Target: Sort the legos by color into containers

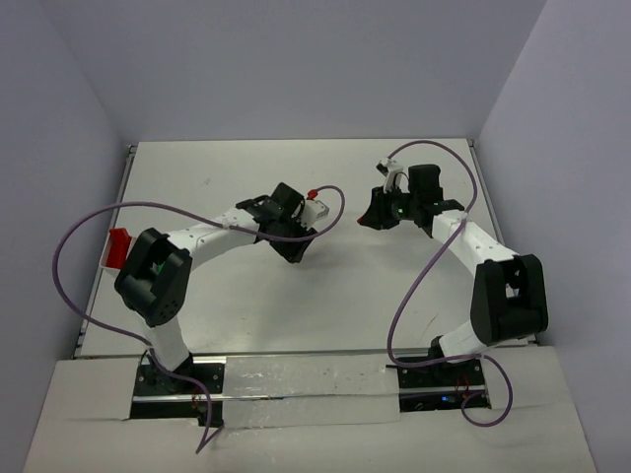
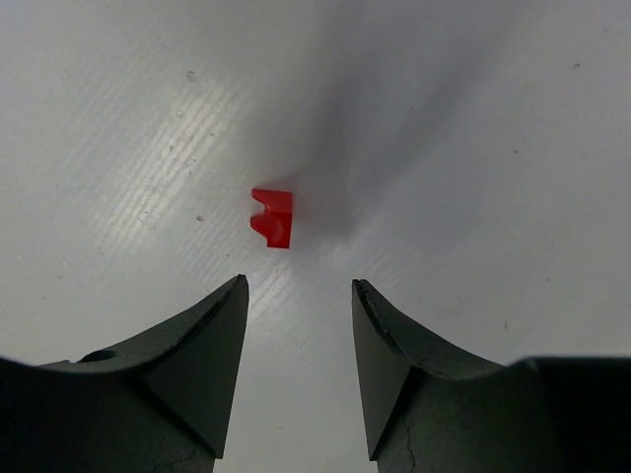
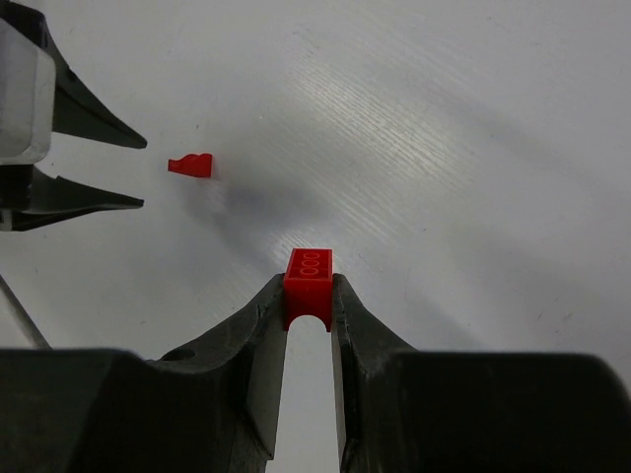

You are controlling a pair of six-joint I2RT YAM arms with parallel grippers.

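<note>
White table [image 1: 345, 286]; left fingers [image 2: 192, 374] low, apart by a red lego [image 2: 273, 217]; right fingers [image 3: 251, 345] clamped on a red brick [image 3: 308, 281].

- No text, label, brand name, number or sign can be read in any of the three views.
- Red brick [image 3: 309, 266], clamped between the fingertips of the right gripper [image 3: 309, 293]: the top face shows three round stud outlines. Any embossing on them is too small to read.
</note>
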